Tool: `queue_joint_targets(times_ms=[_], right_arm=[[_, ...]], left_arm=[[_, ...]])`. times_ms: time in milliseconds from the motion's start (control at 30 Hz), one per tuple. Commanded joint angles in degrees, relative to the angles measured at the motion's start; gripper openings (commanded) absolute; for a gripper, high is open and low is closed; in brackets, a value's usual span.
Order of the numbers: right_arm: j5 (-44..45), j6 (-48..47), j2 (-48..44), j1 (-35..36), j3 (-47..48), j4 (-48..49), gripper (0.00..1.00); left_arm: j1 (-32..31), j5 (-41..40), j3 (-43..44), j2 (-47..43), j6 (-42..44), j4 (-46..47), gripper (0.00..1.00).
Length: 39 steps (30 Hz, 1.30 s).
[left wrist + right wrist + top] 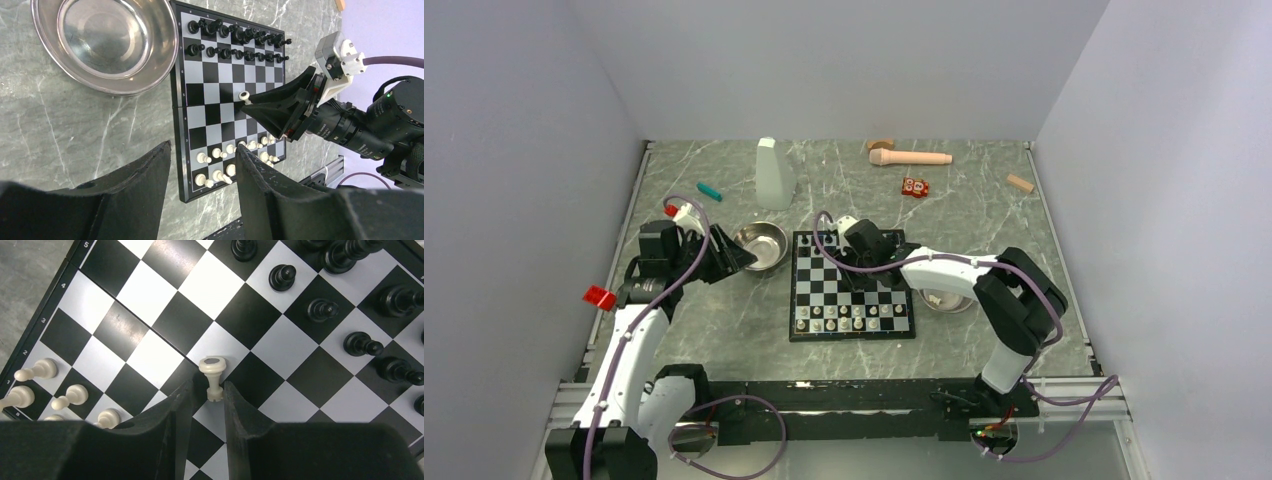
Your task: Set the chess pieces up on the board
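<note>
The board (819, 290) lies at the table's middle, black border around it. Black pieces (849, 240) fill its two far rows and white pieces (849, 318) stand along its near rows. My right gripper (856, 282) hangs over the board's middle, shut on a white rook (212, 367) by its crenellated end, base pointing away from the fingers. The left wrist view shows that rook (244, 96) at the gripper's tip above the middle squares. My left gripper (742, 258) is open and empty, left of the board beside a steel bowl (761, 245).
A second steel bowl (946, 298) sits under the right arm, right of the board. At the back are a white bottle (774, 172), a teal stick (710, 190), a wooden pestle (911, 156), a red toy block (914, 187) and a wooden block (1020, 183).
</note>
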Motion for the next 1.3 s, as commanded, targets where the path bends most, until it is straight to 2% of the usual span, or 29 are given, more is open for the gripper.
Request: queue_joint_targets(times_ms=[0,667,867,900,1133,1267], right_arm=[[1.1,1.1,-0.9,0.3,-2.5,-2.7,0.32],[0.3,1.3,-1.1,0.3,-3.0,-2.7,0.26],[0.3,1.7,-1.2,0.3,-3.0,-2.5,0.05],[0.5,1.9,-1.6,0.3,-3.0,-2.4,0.0],[0.9,2.7,-9.3,0.3,-3.4,-2.3,0.0],[-4.3,3.7,-15.9,0.3,-1.8,-2.7,0.0]], left_arm=[[0.2,1.6,-0.3,0.3,0.2,2.1,0.55],[0.3,1.6,-0.3,0.6,0.0,2.4,0.55],[0.2,2.1,0.0,1.0,0.0,2.8,0.55],[0.2,2.2,0.2,1.1,-0.1,3.2,0.55],[-1.0,3.3,1.7,3.4,-3.0,6.6,0.53],[-7.7,1.0,4.6,5.1,-5.5,8.6,0.54]])
